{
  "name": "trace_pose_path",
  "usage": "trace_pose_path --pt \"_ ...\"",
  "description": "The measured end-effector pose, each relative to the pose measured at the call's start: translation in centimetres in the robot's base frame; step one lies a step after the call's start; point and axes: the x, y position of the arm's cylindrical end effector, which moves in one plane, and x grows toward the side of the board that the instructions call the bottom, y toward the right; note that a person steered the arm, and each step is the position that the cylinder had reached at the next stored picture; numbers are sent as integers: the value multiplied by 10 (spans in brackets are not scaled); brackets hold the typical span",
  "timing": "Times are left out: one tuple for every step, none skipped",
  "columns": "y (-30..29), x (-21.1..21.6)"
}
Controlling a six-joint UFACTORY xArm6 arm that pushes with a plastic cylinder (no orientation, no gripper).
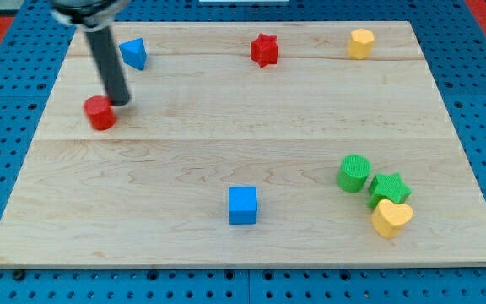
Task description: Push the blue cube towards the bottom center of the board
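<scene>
The blue cube (243, 205) sits on the wooden board (226, 143) near the view's bottom centre. My tip (120, 102) is at the view's upper left, far from the cube, right beside a red cylinder (100, 112) on its upper right. A blue triangular block (133, 53) lies just above and to the right of my rod.
A red star (264, 49) and a yellow hexagonal block (360, 43) lie along the view's top. A green cylinder (353, 172), a green star (390, 187) and a yellow heart (391, 217) cluster at the lower right. Blue pegboard (7, 93) surrounds the board.
</scene>
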Motion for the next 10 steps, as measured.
trace_pose_path --pt "14 2" --pt "109 -1" --pt "129 9" --pt "129 9" --pt "129 9" --pt "133 9" --pt "137 9" --pt "145 16" --pt "188 70" --pt "203 133"
